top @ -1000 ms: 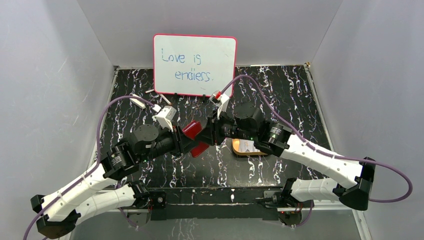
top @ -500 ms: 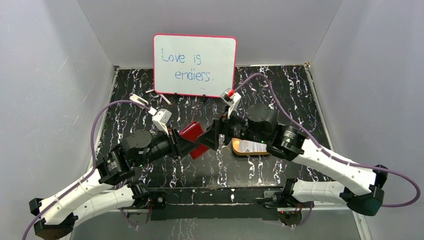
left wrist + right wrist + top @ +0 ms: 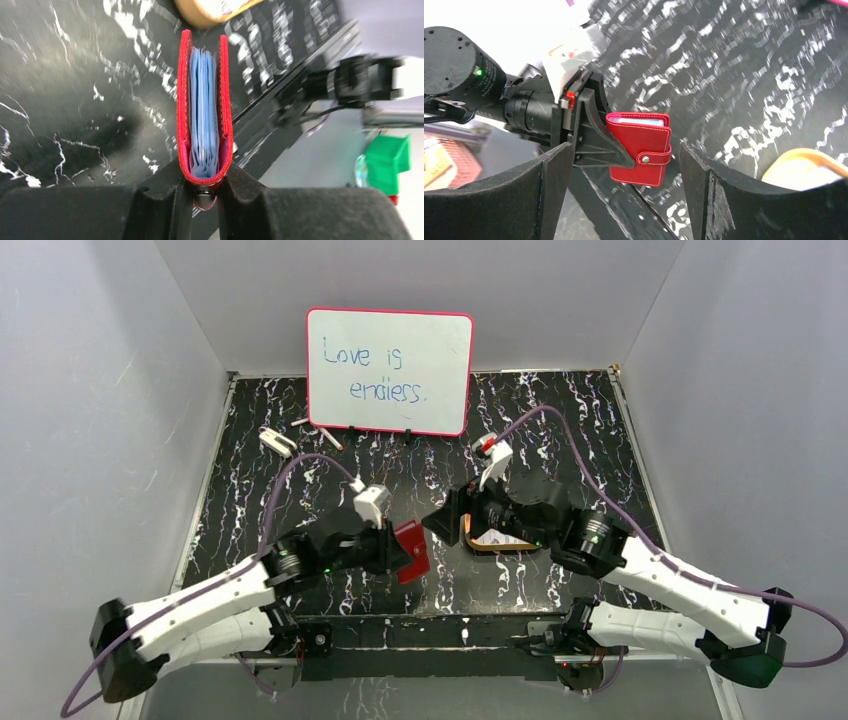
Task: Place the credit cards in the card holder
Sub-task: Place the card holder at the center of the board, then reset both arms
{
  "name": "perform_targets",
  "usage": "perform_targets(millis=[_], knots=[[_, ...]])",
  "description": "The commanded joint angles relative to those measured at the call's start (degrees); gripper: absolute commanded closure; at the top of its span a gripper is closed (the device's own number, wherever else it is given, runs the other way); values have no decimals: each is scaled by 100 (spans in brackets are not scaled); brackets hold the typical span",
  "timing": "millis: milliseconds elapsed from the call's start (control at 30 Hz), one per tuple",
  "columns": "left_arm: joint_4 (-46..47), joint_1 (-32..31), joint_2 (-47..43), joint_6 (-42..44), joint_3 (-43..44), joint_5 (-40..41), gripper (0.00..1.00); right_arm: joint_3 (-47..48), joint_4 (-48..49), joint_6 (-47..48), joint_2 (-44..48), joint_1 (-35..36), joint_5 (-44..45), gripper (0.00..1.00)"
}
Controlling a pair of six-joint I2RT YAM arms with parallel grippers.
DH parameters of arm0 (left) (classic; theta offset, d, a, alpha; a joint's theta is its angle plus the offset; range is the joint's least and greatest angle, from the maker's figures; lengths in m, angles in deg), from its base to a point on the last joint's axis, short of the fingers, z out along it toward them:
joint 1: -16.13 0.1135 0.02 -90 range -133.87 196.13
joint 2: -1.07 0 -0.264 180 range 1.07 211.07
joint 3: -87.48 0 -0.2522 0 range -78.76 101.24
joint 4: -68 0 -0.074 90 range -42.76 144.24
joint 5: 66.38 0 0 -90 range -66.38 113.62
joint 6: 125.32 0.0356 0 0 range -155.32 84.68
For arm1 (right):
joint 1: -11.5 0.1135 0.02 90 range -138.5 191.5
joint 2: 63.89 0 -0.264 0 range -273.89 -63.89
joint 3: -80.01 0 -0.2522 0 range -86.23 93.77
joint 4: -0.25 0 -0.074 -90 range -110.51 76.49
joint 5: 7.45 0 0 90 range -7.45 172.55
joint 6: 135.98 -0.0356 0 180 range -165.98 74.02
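Bright even overhead light, soft shadows, left wrist view perhaps motion-blurred at edges, right wrist background soft

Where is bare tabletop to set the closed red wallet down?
Bare black marbled tabletop: back right, between the pink-framed whiteboard and the right wall, and at left, between the small white objects and the left arm. The centre is crowded: the dark-red leather wallet in the left jaws, the open right jaws, the orange-rimmed tray.
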Motion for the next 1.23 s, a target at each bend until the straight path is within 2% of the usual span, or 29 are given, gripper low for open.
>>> perform_targets(millis=[0, 167, 333, 400, 500, 633, 767, 800, 833, 1033, 1133, 1200], knots=[[666, 290, 997, 51, -388, -1107, 100, -361, -136, -36, 78, -19, 454, 15], [1834, 1256, 2108, -273, -885, -2502, 100, -638, -60, -146, 163, -23, 499, 15], [2051, 1501, 2919, -246, -795, -2467, 99, -787, -38, -227, 220, -18, 523, 15], [2021, 1561, 3260, -248, -753, -2513, 89, -796, -68, -230, 259, -20, 547, 15], [1709, 1584, 3455, -202, -666, -2327, 67, -764, -167, -230, 322, -19, 637, 15], [636, 1584, 2913, -76, -458, -1399, 44, -710, -343, -213, 397, -19, 782, 15], [-333, 1566, 2091, -181, -118, -306, 30, -697, -466, -180, 457, -21, 956, 14], [-556, 1562, 1929, -272, -32, -65, 15, -695, -482, -171, 473, -14, 1018, 14], [-766, 1564, 1765, -395, 68, 183, 10, -699, -490, -175, 502, -16, 1089, 13], [-1520, 1564, 976, -736, 374, 1116, 10, -873, -355, -406, 836, -21, 1888, 10], [-1495, 1567, 685, -652, 331, 1186, 12, -959, -296, -540, 972, -18, 2217, 7], [-1493, 1562, 517, -602, 359, 1260, 9, -998, -286, -646, 1051, -20, 2419, 3]])
